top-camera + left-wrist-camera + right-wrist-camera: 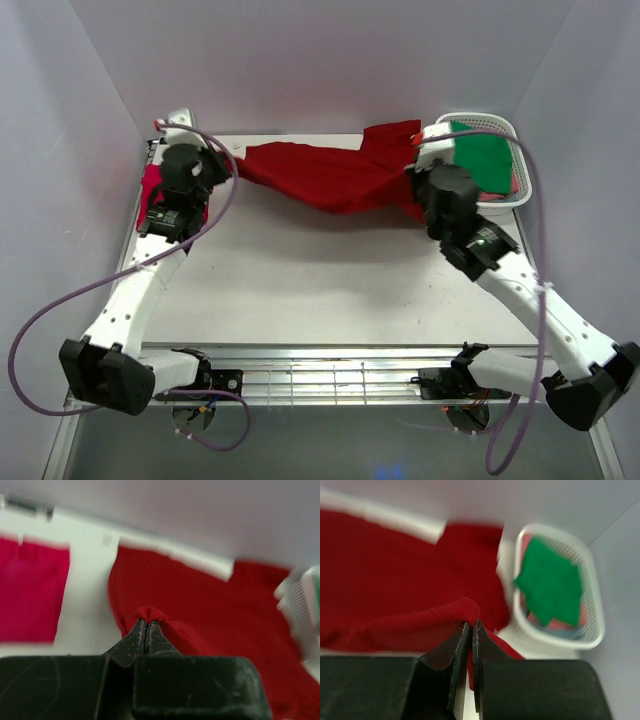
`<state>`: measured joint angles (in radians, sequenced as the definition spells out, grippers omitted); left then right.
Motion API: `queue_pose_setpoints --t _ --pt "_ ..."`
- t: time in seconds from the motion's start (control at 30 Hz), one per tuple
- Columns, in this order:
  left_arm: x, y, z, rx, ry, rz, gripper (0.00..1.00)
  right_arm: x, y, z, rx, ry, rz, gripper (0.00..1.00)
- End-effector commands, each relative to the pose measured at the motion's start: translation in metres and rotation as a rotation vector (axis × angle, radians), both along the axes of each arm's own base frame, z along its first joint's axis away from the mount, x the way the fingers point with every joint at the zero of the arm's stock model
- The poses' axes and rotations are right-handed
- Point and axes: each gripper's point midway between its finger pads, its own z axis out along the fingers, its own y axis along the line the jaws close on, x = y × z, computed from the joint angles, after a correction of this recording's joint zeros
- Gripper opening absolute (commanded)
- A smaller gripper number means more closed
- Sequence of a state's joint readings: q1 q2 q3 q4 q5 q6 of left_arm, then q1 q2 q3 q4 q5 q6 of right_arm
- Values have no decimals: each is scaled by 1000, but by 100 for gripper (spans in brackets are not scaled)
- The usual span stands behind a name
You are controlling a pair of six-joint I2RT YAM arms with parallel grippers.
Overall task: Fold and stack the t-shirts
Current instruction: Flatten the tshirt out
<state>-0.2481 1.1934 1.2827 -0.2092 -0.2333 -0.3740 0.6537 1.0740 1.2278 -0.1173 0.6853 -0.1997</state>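
Observation:
The large dark red t-shirt (330, 175) hangs stretched between both grippers above the back of the table. My left gripper (228, 165) is shut on its left end; the wrist view shows the pinched fold (147, 614) at the fingertips. My right gripper (418, 182) is shut on its right end, with a rolled edge (465, 609) at the tips. A brighter pinkish-red shirt (152, 185) lies at the far left under the left arm, and it also shows in the left wrist view (30, 590). A green shirt (484, 155) lies in the basket, also seen from the right wrist (550, 582).
The white slotted basket (516, 135) stands at the back right corner, close to the right wrist, holding the green shirt over other cloth. White walls close in the back and both sides. A metal rail (320, 380) runs along the near edge between the arm bases.

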Motion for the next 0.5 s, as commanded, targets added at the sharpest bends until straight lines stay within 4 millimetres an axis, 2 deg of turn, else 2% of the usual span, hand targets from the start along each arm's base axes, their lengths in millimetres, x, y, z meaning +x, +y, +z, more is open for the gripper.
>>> queue_pose_setpoints --t 0.0,0.03,0.07,0.17,0.2,0.33,0.47 --pt "-10 8 -125 82 303 18 0 -14 33 -132 21 402 115 8" --pt "-15 9 -144 92 348 20 0 -25 33 -162 -9 508 125 8" --pt "-25 12 -176 108 423 28 0 -33 41 -179 0 578 167 8" --pt "-42 19 -207 123 516 52 0 -56 46 -220 11 748 187 8" --pt "-52 22 -220 127 562 57 0 -62 46 -225 23 774 188 8" --pt "-75 23 -237 118 658 53 0 -88 49 -238 81 886 211 8" --pt "-97 26 -257 120 779 63 0 -126 40 -252 67 1048 164 8"
